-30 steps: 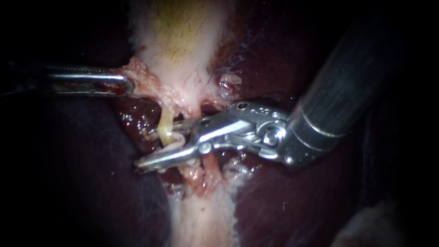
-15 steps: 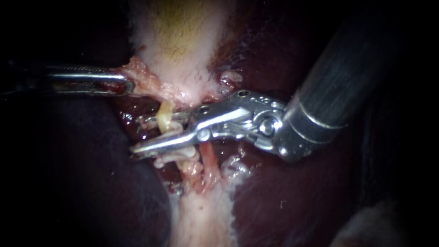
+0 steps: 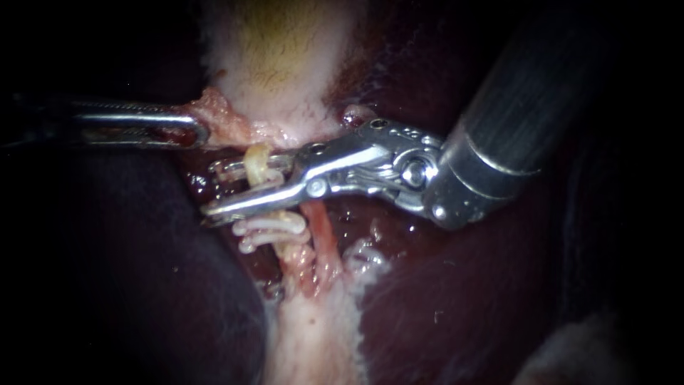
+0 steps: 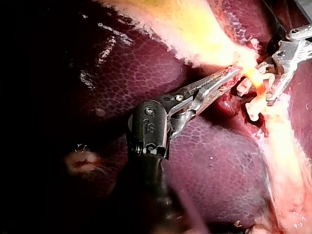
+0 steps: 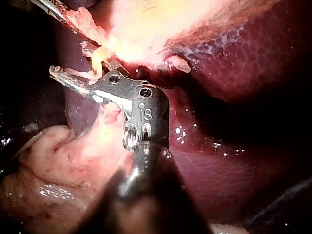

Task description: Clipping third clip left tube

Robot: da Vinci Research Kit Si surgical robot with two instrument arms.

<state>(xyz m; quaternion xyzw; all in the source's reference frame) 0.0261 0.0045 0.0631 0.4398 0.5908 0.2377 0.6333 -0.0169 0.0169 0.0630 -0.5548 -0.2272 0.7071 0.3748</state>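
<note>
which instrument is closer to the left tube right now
Right. The right instrument has its open jaws straddling the left tube, just above the clips; the left instrument sits off to the side, shut on tissue.

Your right instrument (image 3: 212, 191): polished metal (shaft darker, matt).
Clips (image 3: 274, 228): smooth plastic.
Liver (image 3: 442, 299): wet, glossy.
Gallbladder (image 3: 278, 57): fuzzy, matt.
</note>
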